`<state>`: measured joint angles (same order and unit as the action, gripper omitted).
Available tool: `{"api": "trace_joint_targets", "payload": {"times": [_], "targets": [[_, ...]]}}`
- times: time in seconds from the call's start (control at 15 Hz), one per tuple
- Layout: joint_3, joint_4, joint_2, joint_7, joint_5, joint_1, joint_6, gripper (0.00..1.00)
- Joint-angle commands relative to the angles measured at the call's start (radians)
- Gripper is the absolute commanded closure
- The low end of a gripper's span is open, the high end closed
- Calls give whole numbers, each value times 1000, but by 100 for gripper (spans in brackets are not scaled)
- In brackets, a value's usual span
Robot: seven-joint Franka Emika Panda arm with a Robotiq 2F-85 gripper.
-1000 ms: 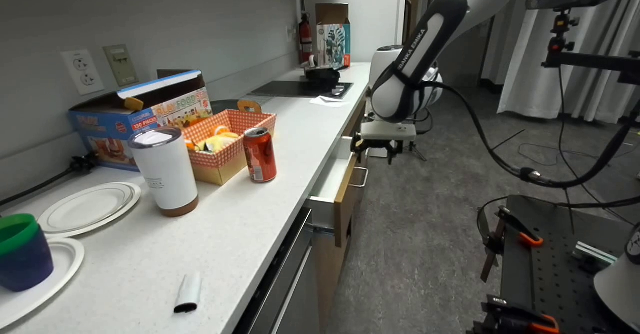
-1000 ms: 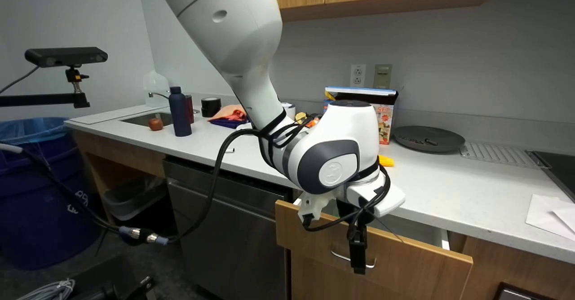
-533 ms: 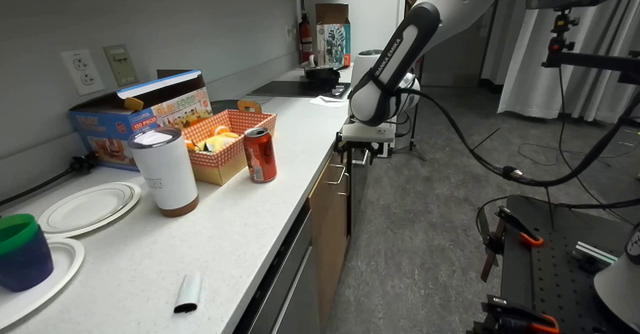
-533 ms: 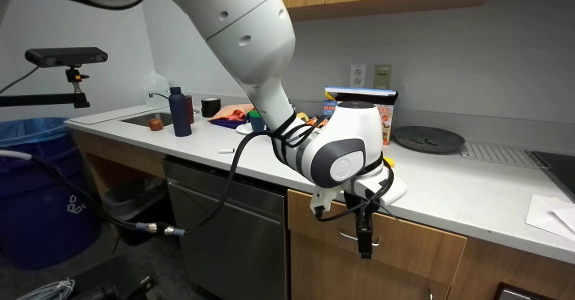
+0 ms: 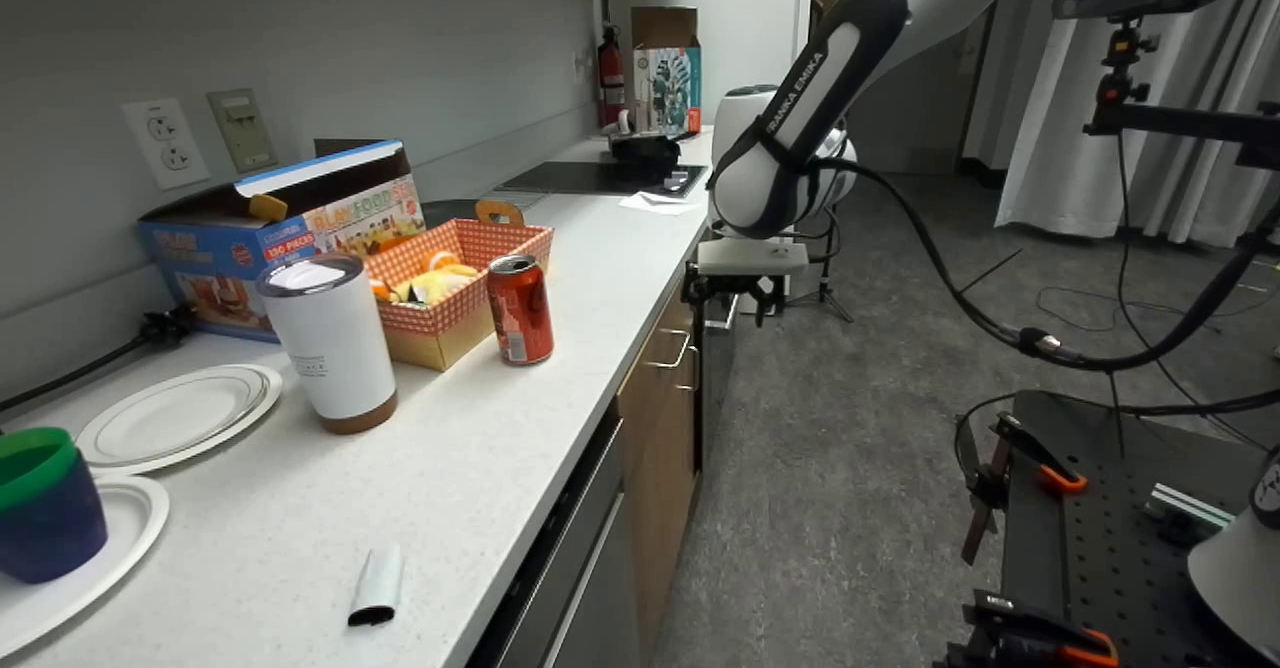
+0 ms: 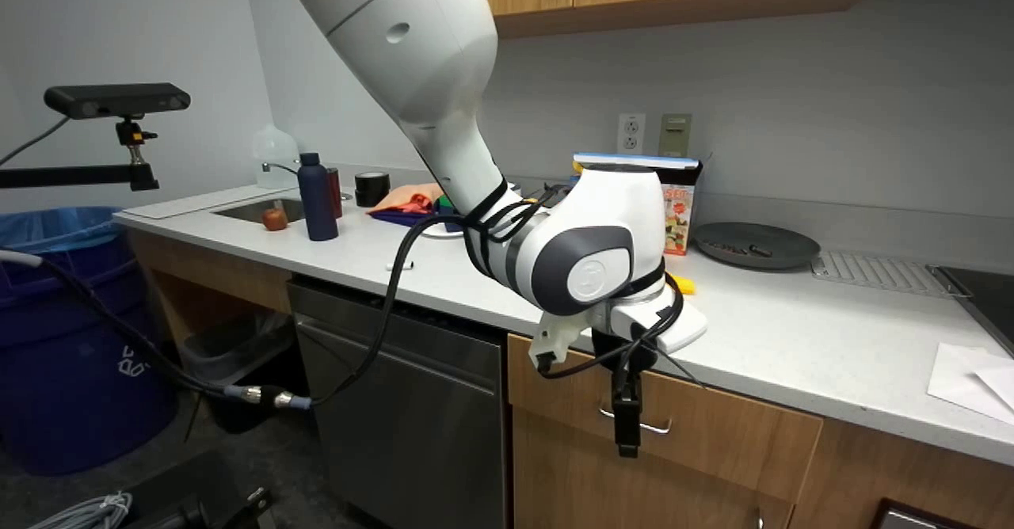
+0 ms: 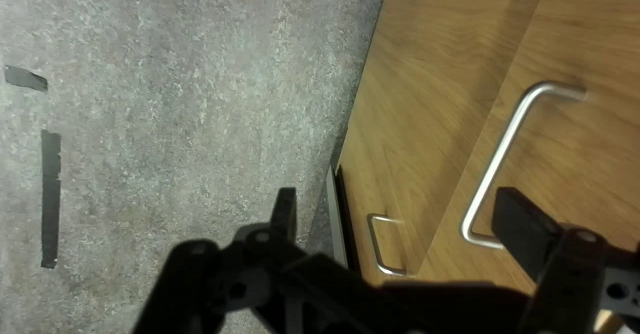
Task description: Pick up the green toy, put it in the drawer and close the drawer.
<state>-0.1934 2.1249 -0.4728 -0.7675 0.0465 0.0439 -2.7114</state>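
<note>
The wooden drawer [image 6: 729, 426] under the counter is shut, its front flush with the cabinet in both exterior views. Its metal handle [image 6: 654, 429] also shows large in the wrist view [image 7: 500, 154]. My gripper [image 7: 397, 196] is open, its fingers wide apart with nothing between them. It hangs just in front of the drawer front, below the counter edge, in both exterior views [image 5: 728, 300] [image 6: 627, 434]. In the wrist view the right finger [image 7: 522, 229] overlaps the handle's lower end; I cannot tell if they touch. No green toy shows; the drawer's inside is hidden.
The counter [image 5: 590, 298] holds a red can [image 5: 520, 313], a white tumbler [image 5: 330, 348], a checked basket [image 5: 450, 338], a food-set box [image 5: 230, 278] and a green-rimmed cup [image 5: 50, 518]. A dishwasher [image 6: 396, 402] adjoins the drawer. A lower handle [image 7: 377, 246] sticks out below.
A second ago the drawer stood open with my gripper at its front. Half a second ago it was shut. Since then my gripper has backed slightly away from the drawer front.
</note>
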Motion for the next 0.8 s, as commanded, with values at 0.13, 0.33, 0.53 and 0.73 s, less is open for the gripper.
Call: {"api": "trace_joint_targets", "payload": {"times": [0.13, 0.33, 0.53, 0.73], "targets": [[-87, 223, 293, -38, -158, -113, 121, 0], [-73, 306, 443, -116, -317, -126, 133, 0], [-1, 358, 579, -195, -448, -86, 162, 0], [75, 403, 670, -211, -495, -36, 157, 0]]}}
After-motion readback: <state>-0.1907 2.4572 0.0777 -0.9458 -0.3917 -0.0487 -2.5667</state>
